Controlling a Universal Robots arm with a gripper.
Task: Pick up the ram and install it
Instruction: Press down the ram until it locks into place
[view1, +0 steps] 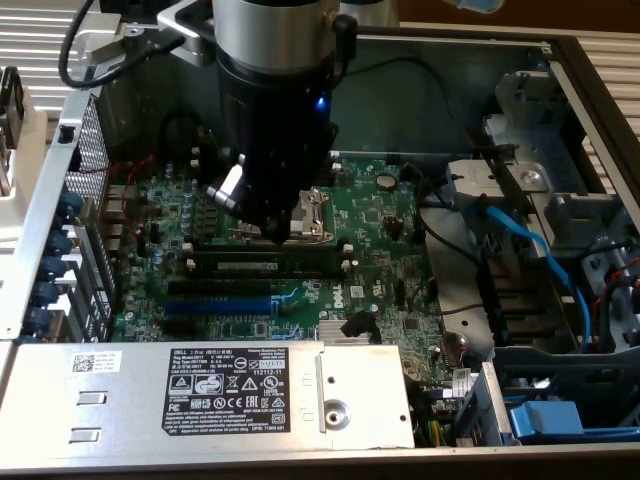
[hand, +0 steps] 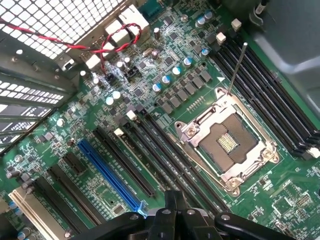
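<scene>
The ram (view1: 262, 267), a long dark-green strip with a pale label, lies along the black memory slots (view1: 300, 254) on the green motherboard, level with them. My gripper (view1: 283, 232) hangs just behind it, over the near edge of the open CPU socket (view1: 312, 215). In the wrist view the dark fingertips (hand: 172, 207) are pressed together above the memory slots (hand: 165, 160), and I see nothing between them. Whether they touch the ram I cannot tell; the arm's body hides the tips in the exterior view.
A blue expansion slot (view1: 218, 305) runs in front of the ram. A grey metal box with labels (view1: 200, 395) borders the board's near side. Drive cage and blue cables (view1: 540, 250) fill the exterior view's right. A red-and-black wire (hand: 75, 46) crosses the rear grille.
</scene>
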